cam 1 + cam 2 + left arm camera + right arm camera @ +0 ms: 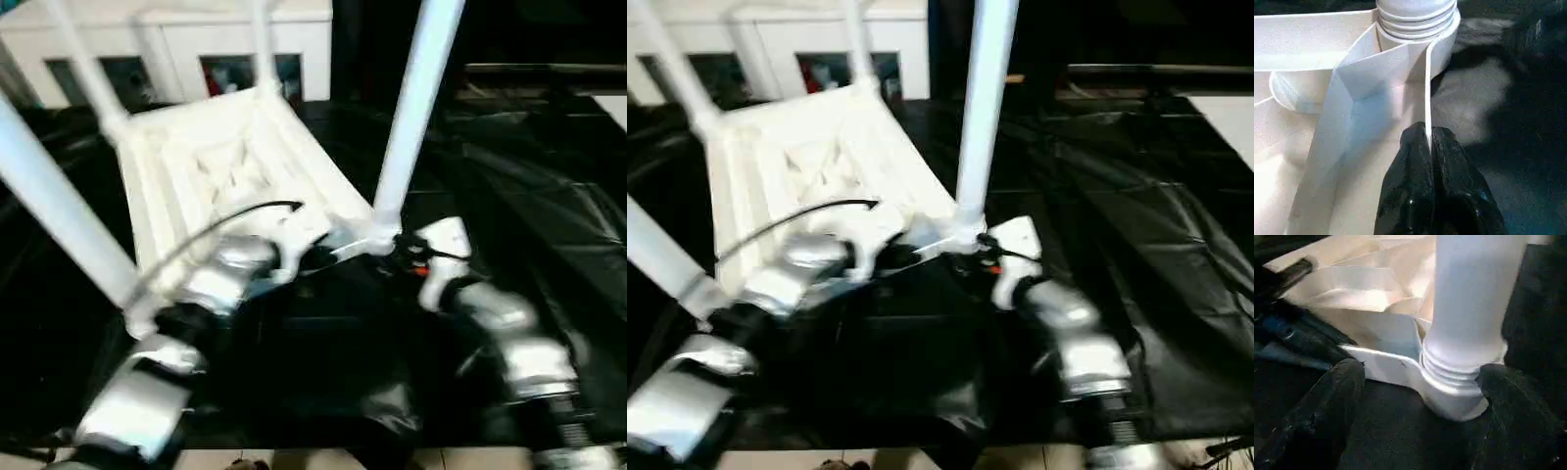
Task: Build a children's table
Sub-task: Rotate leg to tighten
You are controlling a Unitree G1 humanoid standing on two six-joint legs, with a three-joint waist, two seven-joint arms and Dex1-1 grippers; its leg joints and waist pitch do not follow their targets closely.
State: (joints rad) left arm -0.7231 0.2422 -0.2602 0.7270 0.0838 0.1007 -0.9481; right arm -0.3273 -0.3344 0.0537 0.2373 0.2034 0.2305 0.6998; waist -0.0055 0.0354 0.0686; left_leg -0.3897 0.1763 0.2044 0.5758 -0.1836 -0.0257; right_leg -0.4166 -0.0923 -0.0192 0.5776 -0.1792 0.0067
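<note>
The tabletop (pixel 235 166) lies underside up on the black-covered surface (pixel 549 225), all four legs (pixel 416 108) standing in its corner sockets. The left claw (pixel 1429 147) is pinched tight on the tabletop's thin rim; the right claw (pixel 1415 391) stands wide, fingers either side of the nearest leg's base, holding nothing. Assembly looks near done; next likely means checking that leg is seated, then turning the table upright

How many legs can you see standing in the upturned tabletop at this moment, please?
4 legs: near right corner, beside the right end effector; near left corner; far left corner; far right corner. None seems hidden.
</note>
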